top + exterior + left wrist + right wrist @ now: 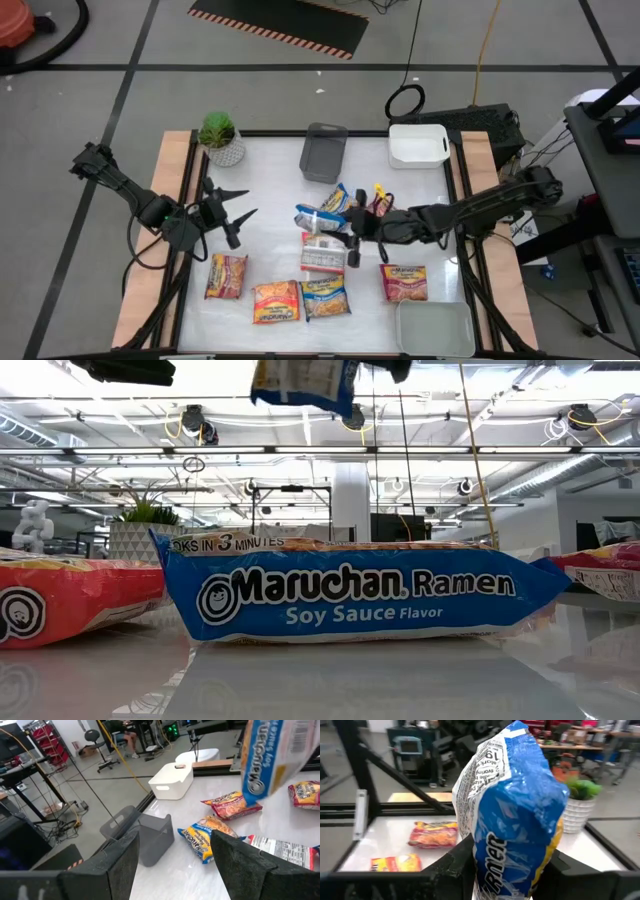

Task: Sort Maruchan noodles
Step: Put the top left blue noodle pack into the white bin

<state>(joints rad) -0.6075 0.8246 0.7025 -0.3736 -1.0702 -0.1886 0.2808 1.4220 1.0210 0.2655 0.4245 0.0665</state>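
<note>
Above the table's middle, your right gripper point(512, 865) clamps a blue noodle packet point(512, 810) aloft, left gripper point(228, 213) waiting open, so carry it toward its bin.

In the low view the lifted blue packet point(305, 382) was cut off by the top edge, and the red packet point(70, 600) by the left. In the high view the front grey tray point(434, 330) sat just inside the bottom edge. The held packet hid the right gripper point(510, 870) fingertips.
</note>
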